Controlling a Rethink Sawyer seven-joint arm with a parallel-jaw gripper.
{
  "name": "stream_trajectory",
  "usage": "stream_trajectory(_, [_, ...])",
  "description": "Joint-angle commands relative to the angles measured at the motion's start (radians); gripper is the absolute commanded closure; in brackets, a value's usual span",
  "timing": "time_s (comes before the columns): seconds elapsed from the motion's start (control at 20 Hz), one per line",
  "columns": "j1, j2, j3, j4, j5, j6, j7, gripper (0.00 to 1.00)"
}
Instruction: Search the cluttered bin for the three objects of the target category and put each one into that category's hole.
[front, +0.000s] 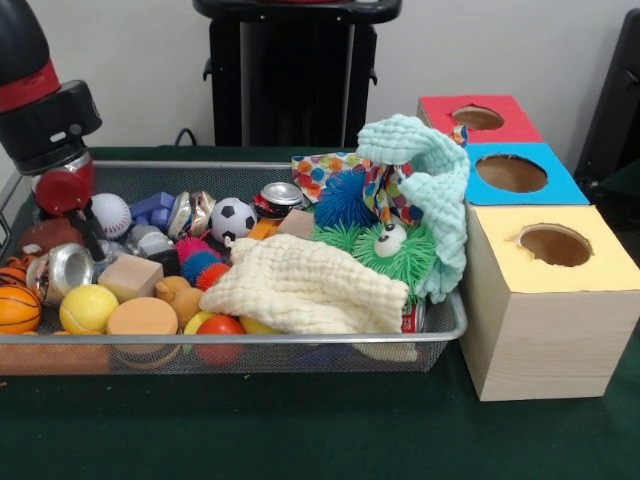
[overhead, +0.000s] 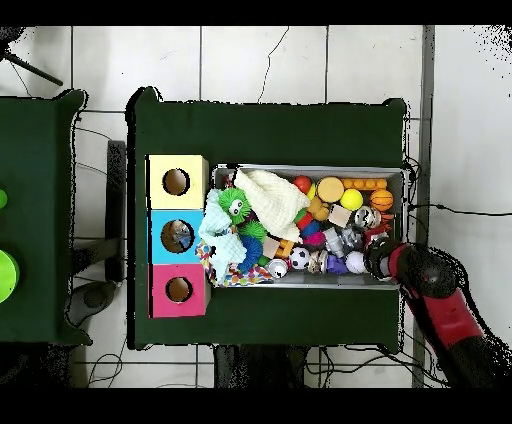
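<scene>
No text, label, brand or number can be read anywhere. The cans (front: 281, 196) in the bin (front: 300, 335) show only blurred print, and the boxes (front: 545, 300) are plain.

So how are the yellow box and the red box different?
The yellow box stands nearest the camera and shows pale wood sides; the red box stands farthest back, behind the blue box. Only their top colours differ otherwise. Both have one round hole on top.

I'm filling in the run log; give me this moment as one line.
end effector: low in bin's corner, grip unclear | pale yellow cloth: over toys | blue box: item visible in hole | yellow box
</scene>
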Motion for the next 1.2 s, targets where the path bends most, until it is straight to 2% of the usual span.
stream_trajectory(0.05, [0.069,-0.130,0.027,0.052,-0.027,0.034,0.062,1.00])
stream_trajectory(0.3, [0.146,-0.189,-0.001,0.038,0.015,0.103,0.112,1.00])
stream_trajectory(0.6, [0.237,-0.246,-0.064,-0.026,0.042,0.224,0.154,1.00])
stream_trajectory(0.9, [0.306,-0.285,-0.101,-0.027,0.080,0.246,0.213,1.00])
stream_trajectory(1.0, [0.310,-0.276,-0.099,-0.020,0.096,0.224,0.210,1.00])
stream_trajectory(1.2, [0.298,-0.210,-0.111,-0.071,0.086,0.216,0.150,1.00])
